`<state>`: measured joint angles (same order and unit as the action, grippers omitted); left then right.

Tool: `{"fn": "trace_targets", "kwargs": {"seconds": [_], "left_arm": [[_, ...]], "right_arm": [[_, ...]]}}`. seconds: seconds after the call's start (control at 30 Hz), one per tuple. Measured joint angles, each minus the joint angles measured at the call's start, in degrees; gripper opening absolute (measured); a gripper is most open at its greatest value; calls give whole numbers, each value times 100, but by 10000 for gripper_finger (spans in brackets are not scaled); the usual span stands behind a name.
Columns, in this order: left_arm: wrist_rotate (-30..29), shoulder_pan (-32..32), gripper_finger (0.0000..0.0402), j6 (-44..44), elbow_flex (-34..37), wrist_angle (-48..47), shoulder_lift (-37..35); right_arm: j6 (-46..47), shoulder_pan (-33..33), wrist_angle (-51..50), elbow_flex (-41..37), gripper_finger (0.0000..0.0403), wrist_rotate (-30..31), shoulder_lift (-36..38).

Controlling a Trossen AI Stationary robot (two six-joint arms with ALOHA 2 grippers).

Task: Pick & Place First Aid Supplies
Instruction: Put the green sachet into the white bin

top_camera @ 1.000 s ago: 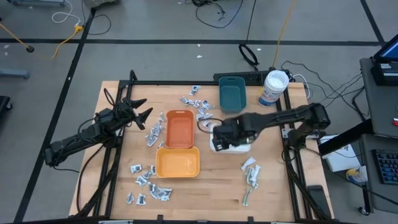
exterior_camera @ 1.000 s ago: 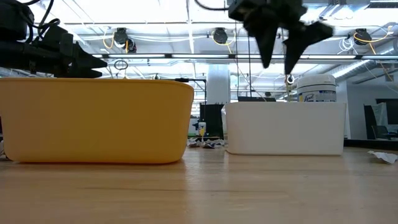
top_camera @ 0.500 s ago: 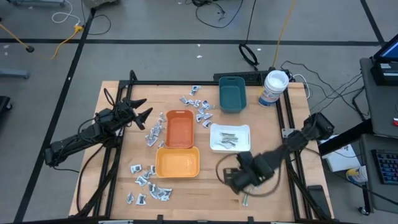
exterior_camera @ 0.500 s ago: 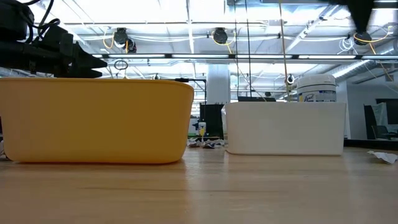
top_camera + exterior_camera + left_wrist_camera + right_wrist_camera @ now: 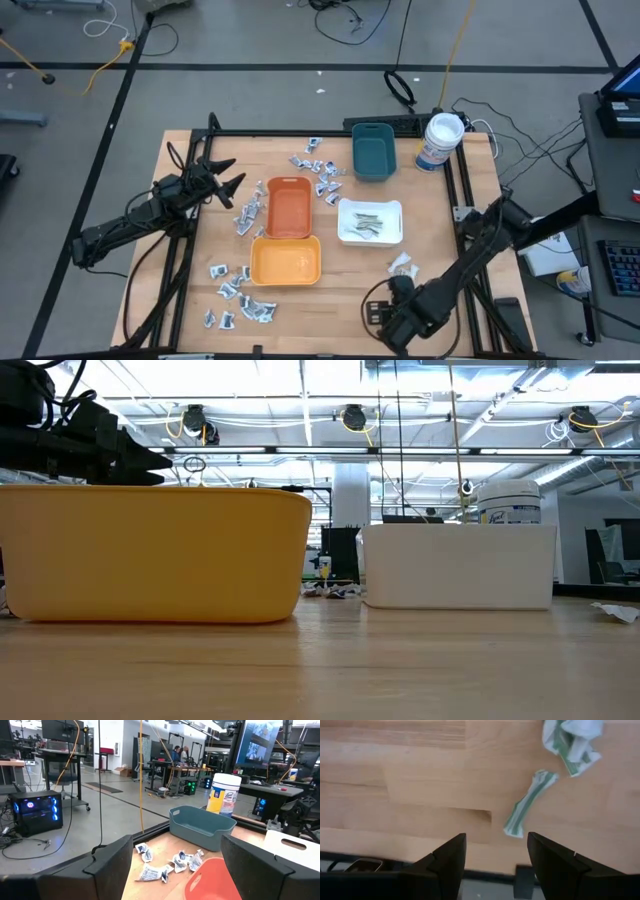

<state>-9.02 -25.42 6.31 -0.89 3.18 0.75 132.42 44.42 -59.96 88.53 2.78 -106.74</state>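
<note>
Silvery sachets lie flat in loose groups on the table, at the far middle [image 5: 315, 165], left of the orange tray [image 5: 245, 215] and near left [image 5: 235, 295]. Green-white strips lie in the white tray [image 5: 368, 222]. More lie crumpled on the wood [image 5: 403, 265], and one lies singly [image 5: 527, 802]. My right gripper [image 5: 496, 860] hangs open over the table's near edge [image 5: 392, 318], pointing down, just short of that single strip. My left gripper [image 5: 175, 870] waits open and level at the far left [image 5: 225, 180], touching nothing.
An orange tray [image 5: 288, 207] and a yellow tray [image 5: 285, 262] stand mid-table. A teal tray [image 5: 373, 150] and a white tub [image 5: 440, 140] stand at the far right. The black table frame [image 5: 350, 865] runs along the near edge under my right gripper. Bare wood lies between the trays and that edge.
My right gripper has swung from above the white tray toward the table's near edge, sinking somewhat and rolling about its own axis, and has left the low view. Its fingers stay open. The strips in the white tray now show uncovered.
</note>
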Motion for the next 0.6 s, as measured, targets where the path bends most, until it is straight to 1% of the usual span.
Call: {"fn": "trace_targets", "kwargs": {"seconds": [0.23, 0.37, 0.4, 0.6], "left_arm": [[0, 0, 308, 4, 0, 0, 0], [0, 1, 308, 7, 0, 0, -1], [0, -1, 308, 7, 0, 0, 0], [0, -1, 308, 2, 0, 2, -1]], "right_arm": [[-25, 38, 157, 0, 205, -14, -601], [-28, 73, 173, -2, 205, -209, -914], [-24, 75, 165, -2, 205, -285, -980], [-72, 111, 252, 4, 202, -301, -1269]]}}
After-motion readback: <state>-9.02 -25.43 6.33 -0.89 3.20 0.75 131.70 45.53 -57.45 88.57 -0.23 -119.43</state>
